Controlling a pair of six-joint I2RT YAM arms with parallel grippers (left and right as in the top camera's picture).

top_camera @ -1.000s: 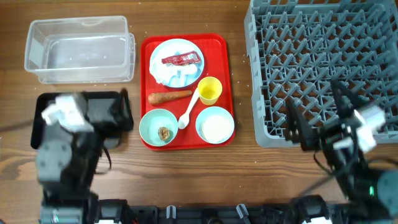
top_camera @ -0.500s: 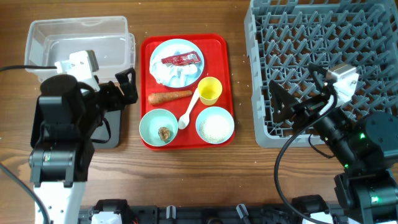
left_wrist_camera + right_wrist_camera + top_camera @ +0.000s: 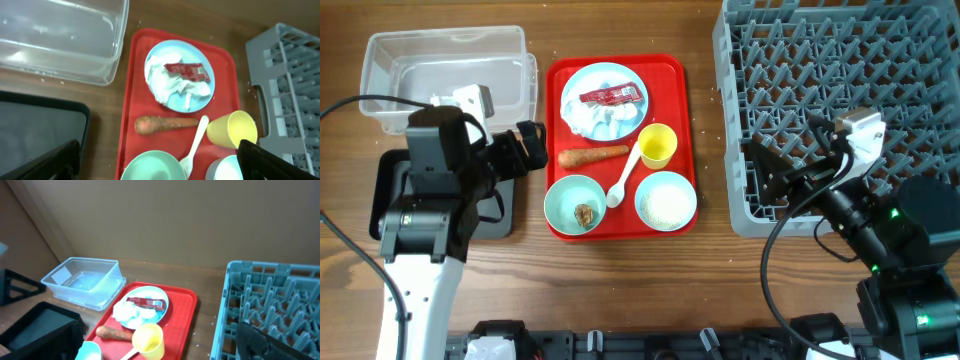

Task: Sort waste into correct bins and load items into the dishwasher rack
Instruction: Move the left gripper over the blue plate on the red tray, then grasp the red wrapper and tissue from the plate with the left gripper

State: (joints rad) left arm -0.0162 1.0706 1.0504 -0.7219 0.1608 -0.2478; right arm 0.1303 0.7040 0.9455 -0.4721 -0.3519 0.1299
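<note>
A pale blue plate [image 3: 582, 82] on the red tray holds the red wrapper [image 3: 613, 96] and white tissue [image 3: 605, 122]. Below it lie the carrot [image 3: 592, 156], yellow cup [image 3: 658, 145] and white spoon [image 3: 623, 180]. One bowl [image 3: 563, 196] holds a brown scrap [image 3: 585, 214]; the other bowl [image 3: 666, 200] holds rice. My left gripper [image 3: 527, 148] is open and empty beside the tray's left edge, facing the carrot [image 3: 165, 124]. My right gripper [image 3: 772, 180] is open and empty over the front left corner of the grey rack [image 3: 840, 90].
The clear tub [image 3: 448, 80] stands at the back left. The black tray [image 3: 388, 185] lies in front of it, mostly under my left arm. The red tray [image 3: 620, 240] sits between the bins and the rack. Cables trail from both arms.
Both arms have come down a little. The left gripper moved down and right toward the tray. The right gripper moved left over the rack's corner.
</note>
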